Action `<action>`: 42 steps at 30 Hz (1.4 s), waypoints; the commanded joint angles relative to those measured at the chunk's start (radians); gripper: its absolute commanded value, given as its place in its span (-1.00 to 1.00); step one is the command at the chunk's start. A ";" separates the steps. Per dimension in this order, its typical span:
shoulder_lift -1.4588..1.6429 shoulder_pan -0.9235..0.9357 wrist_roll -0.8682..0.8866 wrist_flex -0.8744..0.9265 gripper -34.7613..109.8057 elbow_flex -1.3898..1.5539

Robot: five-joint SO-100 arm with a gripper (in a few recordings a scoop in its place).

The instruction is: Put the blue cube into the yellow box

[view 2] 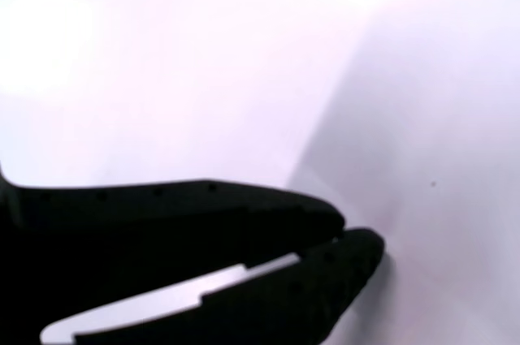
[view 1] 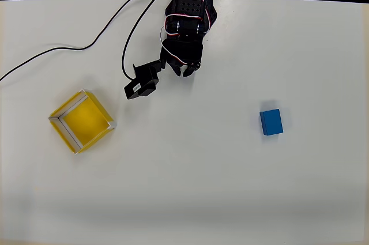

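Overhead view: white table (view 1: 190,199), black cable (view 1: 124,55).

Blue cube (view 1: 271,121) lies flat on the white counter (view 1: 190,187), right of centre, well apart from the yellow box (view 1: 81,120) at the left, which sits rotated. The black tool (view 1: 183,71) hangs near the top edge, between them, empty. A black cable (view 1: 69,48) trails leftward.
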 commanded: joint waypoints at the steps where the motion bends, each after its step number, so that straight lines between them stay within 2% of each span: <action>1: 0.029 -0.110 -0.002 0.009 -0.49 0.026; 13: 0.029 -0.101 0.005 0.009 -0.48 0.026; 20: 0.029 -0.100 -0.084 -0.041 -0.25 0.006; 27: -0.049 -0.130 -0.135 -0.291 -0.02 -0.166; 32: -0.299 -0.199 -0.104 -0.526 0.07 -0.341; 42: -0.899 -0.364 0.018 -0.830 0.16 -0.753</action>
